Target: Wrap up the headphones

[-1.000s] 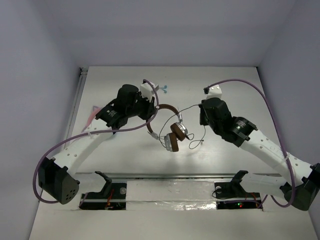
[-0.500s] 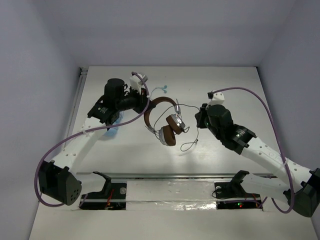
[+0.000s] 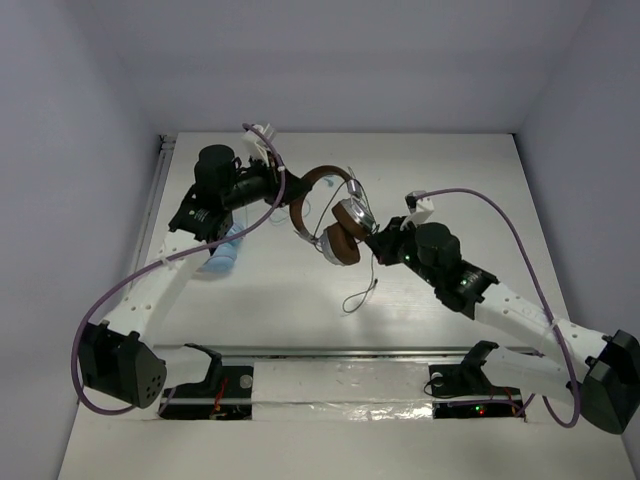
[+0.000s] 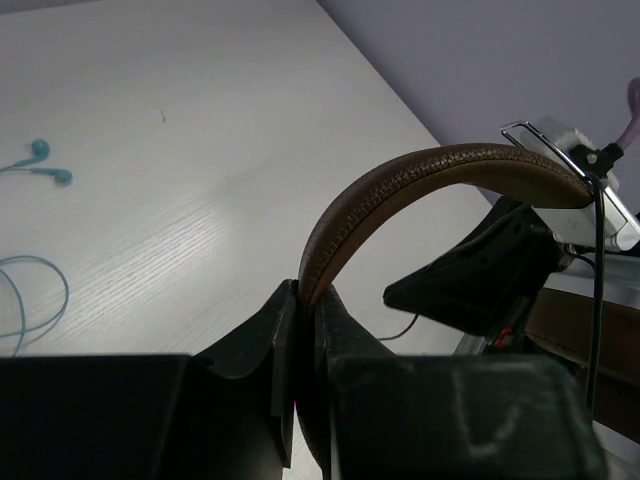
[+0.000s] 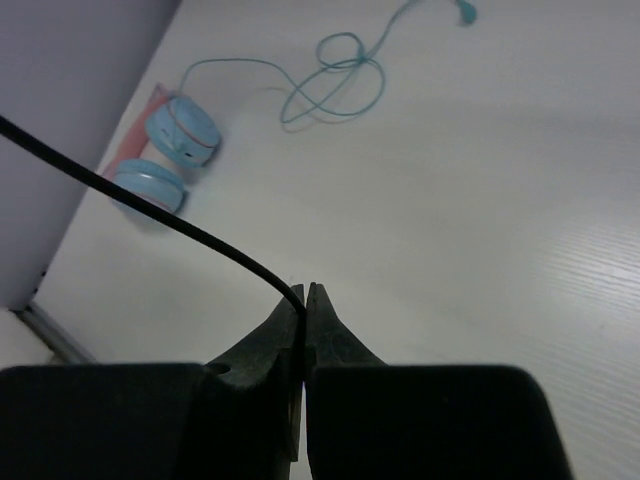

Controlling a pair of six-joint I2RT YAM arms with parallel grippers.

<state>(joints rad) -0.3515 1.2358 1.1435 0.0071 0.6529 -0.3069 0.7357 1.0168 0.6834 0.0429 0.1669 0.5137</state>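
Brown leather with a stitched edge fills the left wrist view: it is the headband [image 4: 420,175] of the headphones [image 3: 348,215], and it rises in an arch out of the left gripper [image 4: 303,300]. The two jaws of this gripper are pressed together on the middle part of the headband. They hold the headphones up above the table [image 3: 470,170].

In the top view we see the earcups [image 3: 341,247] with their brown pads hanging to the right of the left gripper, between the two arms. The right gripper [image 5: 305,292] is just beside the earcups, on their right side and a little nearer to the arm bases. Its jaws are clamped on the thin black cable [image 5: 150,215], which leaves the fingertips and runs up to the left in the right wrist view. Below the earcups a loose loop of the cable hangs toward the table; we cannot tell if it touches.

Pink-and-blue headphones [image 5: 165,160] lie on the table under the left arm. Light-blue earbuds [image 5: 335,70] lie further back, well apart from both grippers.
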